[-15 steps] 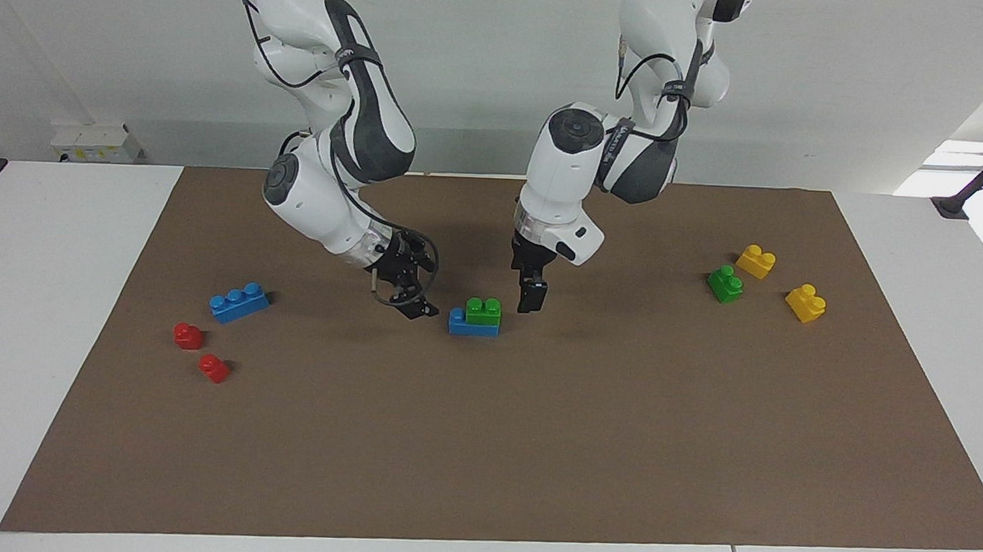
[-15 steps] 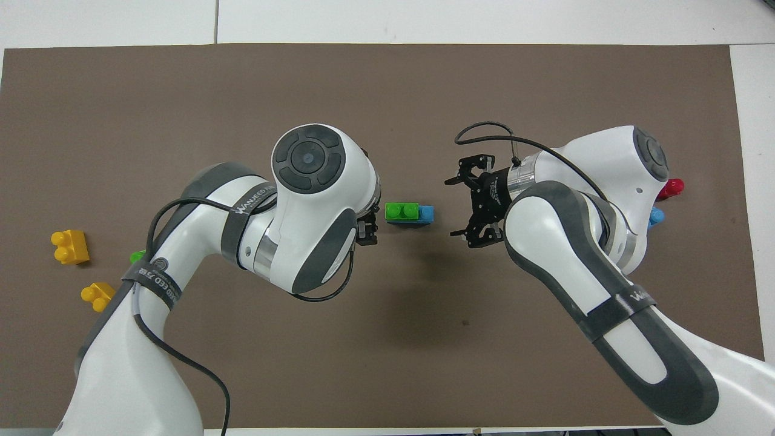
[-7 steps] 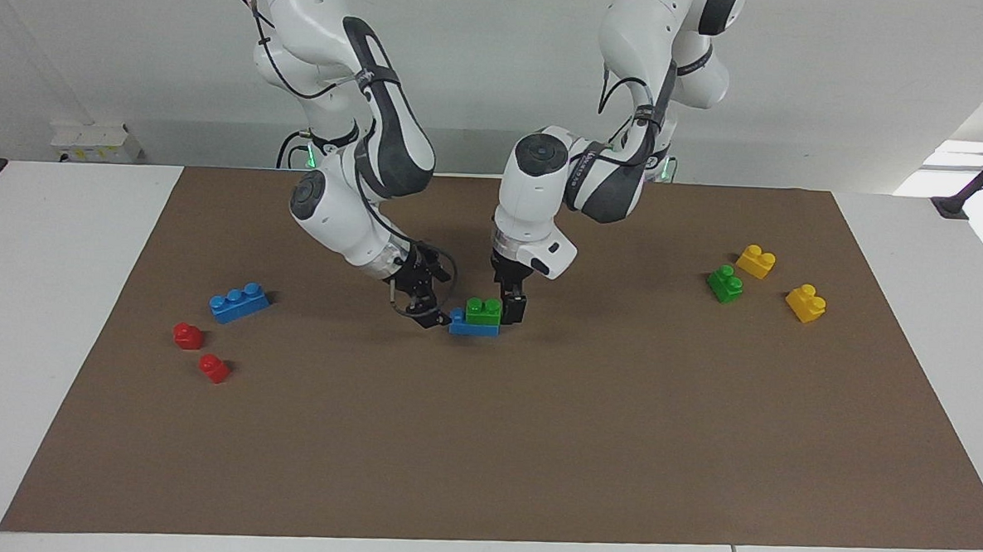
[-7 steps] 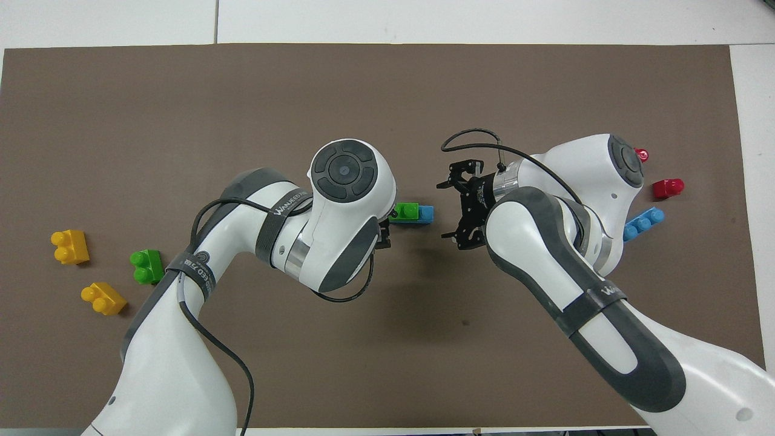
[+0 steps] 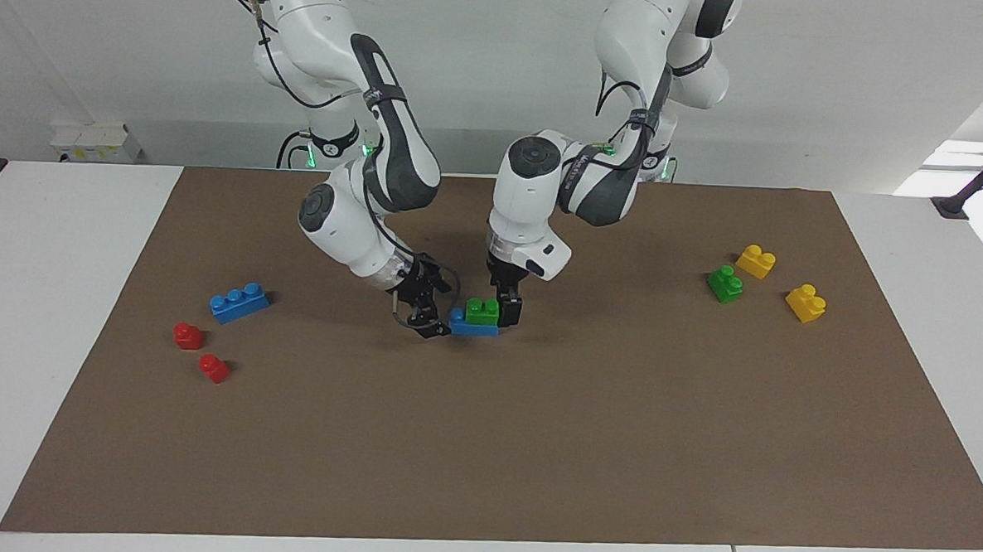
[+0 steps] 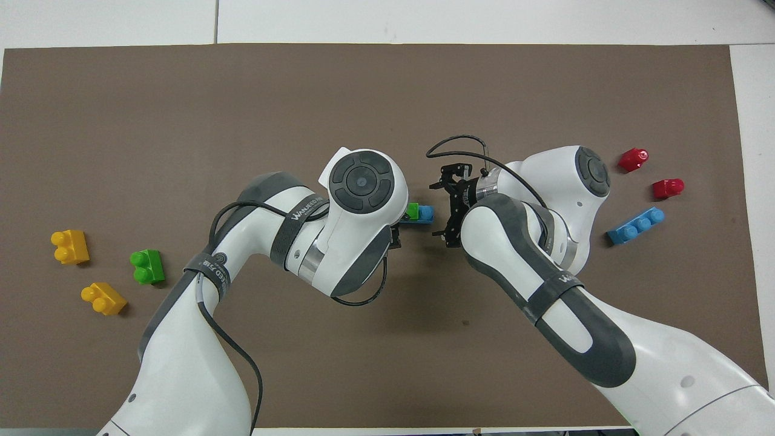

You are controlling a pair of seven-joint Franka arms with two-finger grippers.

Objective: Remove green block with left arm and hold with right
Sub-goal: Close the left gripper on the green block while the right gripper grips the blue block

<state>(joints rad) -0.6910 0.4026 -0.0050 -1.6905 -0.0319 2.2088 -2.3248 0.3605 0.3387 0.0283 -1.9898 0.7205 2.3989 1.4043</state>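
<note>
Starting closest to the robots: both arms reach down to the middle of the brown mat (image 5: 534, 444), and everything comes down to one little stack. The green block (image 5: 482, 310) sits stud-side up on a blue base brick (image 5: 464, 328). It covers the part toward the left arm's end, so one blue stud is bare at the right arm's end.

The left gripper (image 5: 506, 311) comes straight down right at the green block's end on its own arm's side. One black finger is still some way above that end, not touching. Its fingers look apart with nothing clamped, though from overhead the wrist hides most of the block. The right gripper (image 5: 430, 316) comes in low and slanted at the other end, fingers spread wide, right by the bare blue stud and not closed on anything.

The long axis of both block and base runs along the table from one arm's end to the other, so each gripper faces a short end. My guess is the right one has to pinch the blue base while the left one grabs the green and pulls it up off the studs.

Don't mix it up with the loose green brick (image 5: 724, 284) well apart at the left arm's end. A bit farther out at the right arm's end are two red pieces (image 5: 188, 335).
</note>
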